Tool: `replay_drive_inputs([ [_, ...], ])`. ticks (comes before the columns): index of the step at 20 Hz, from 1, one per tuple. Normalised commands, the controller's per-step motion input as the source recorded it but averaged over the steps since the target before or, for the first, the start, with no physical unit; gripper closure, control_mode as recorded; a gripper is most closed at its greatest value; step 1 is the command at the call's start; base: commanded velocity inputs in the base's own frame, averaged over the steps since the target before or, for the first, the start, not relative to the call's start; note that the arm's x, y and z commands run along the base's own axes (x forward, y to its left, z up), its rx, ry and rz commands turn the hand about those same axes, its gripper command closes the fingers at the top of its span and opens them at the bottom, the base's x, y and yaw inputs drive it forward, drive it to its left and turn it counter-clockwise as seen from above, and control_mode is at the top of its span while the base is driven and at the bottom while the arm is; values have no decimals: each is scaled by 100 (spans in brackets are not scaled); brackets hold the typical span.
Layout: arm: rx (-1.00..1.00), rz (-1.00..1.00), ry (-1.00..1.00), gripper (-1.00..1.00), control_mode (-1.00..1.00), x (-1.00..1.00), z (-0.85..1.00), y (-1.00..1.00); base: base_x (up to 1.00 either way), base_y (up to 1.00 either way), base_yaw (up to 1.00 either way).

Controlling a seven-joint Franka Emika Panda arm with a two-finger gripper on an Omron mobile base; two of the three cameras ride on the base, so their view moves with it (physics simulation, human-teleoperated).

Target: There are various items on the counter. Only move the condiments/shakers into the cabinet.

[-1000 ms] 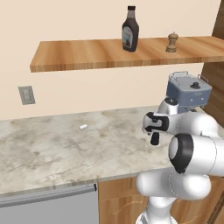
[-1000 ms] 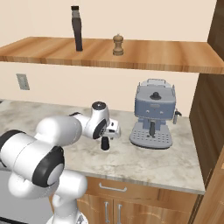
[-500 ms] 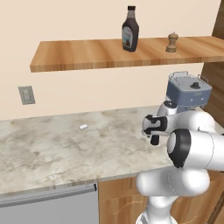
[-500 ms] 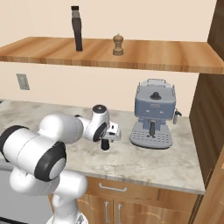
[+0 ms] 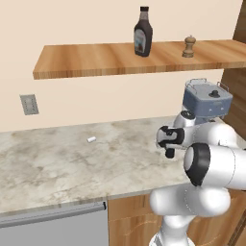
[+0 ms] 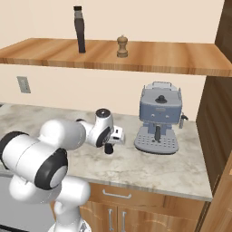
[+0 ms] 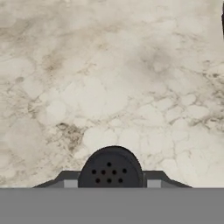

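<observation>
Claw [image 7: 111,183] seemingly clamps round black shaker [image 7: 111,169] above marbled counter [image 7: 109,78]

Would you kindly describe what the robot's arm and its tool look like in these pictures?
The arm is built of glossy white rounded segments, bulbous at the joints, with dark grey to black rings and caps where the segments meet. A white wrist block carries the tool, which is small, with dark finger tips. No cables or printed markings can be made out.
</observation>
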Motion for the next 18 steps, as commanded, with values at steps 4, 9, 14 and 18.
replay_drive_inputs([
  [4, 1, 0, -20, 100, -100, -55, 93, 31, 0, 0, 0],
  [9, 0, 0, -2, 100, -100, -93, 100, 41, 0, 0, 0],
  [14, 0, -1, 5, 100, -100, -90, 100, 19, 0, 0, 0],
  [18, 0, -9, 0, 100, -100, -71, 100, 3, 0, 0, 0],
])
